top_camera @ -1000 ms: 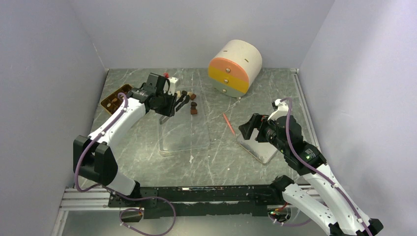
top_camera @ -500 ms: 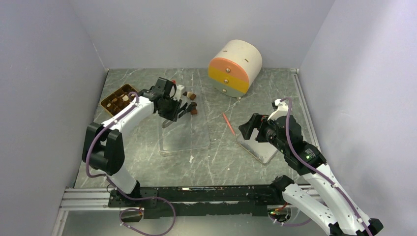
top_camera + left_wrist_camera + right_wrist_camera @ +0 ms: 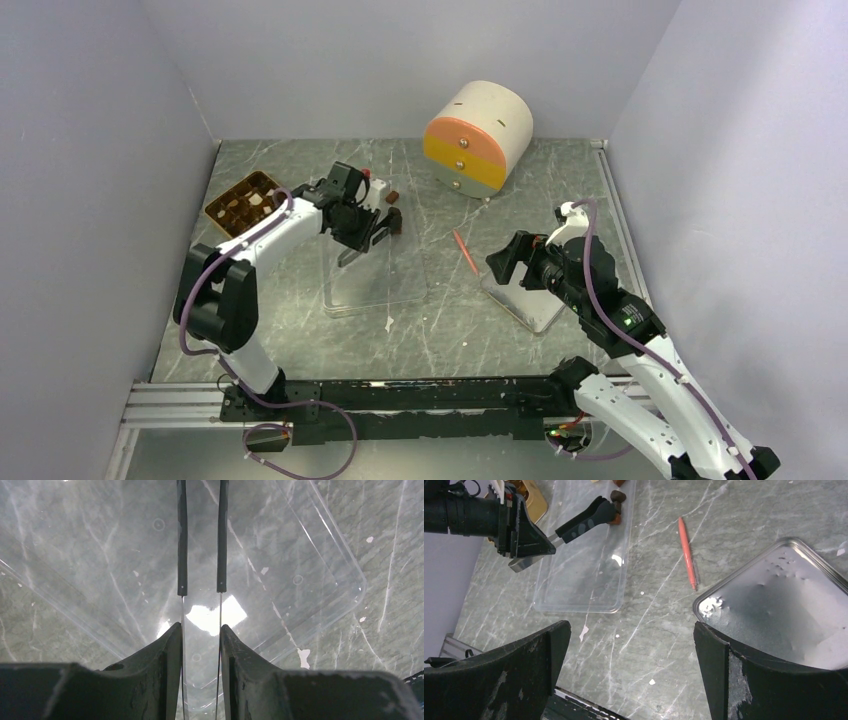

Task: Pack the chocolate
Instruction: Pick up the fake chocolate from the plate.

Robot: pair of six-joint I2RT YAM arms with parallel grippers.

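One swing brought my left gripper [image 3: 200, 640], clamping the tongs [image 3: 584, 524], to the chocolate [image 3: 618, 496] at the far corner of the clear tray [image 3: 574, 580]: I judge the next pickup is near. My right gripper [image 3: 507, 260] stands open.

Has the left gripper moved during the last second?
Yes. The left gripper, holding tweezers, moved down over the clear tray.

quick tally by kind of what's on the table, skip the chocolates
clear plastic tray: 1
metal tin: 1
brown compartmented tray: 1
round drawer box: 1
orange-red stick: 1
total: 5
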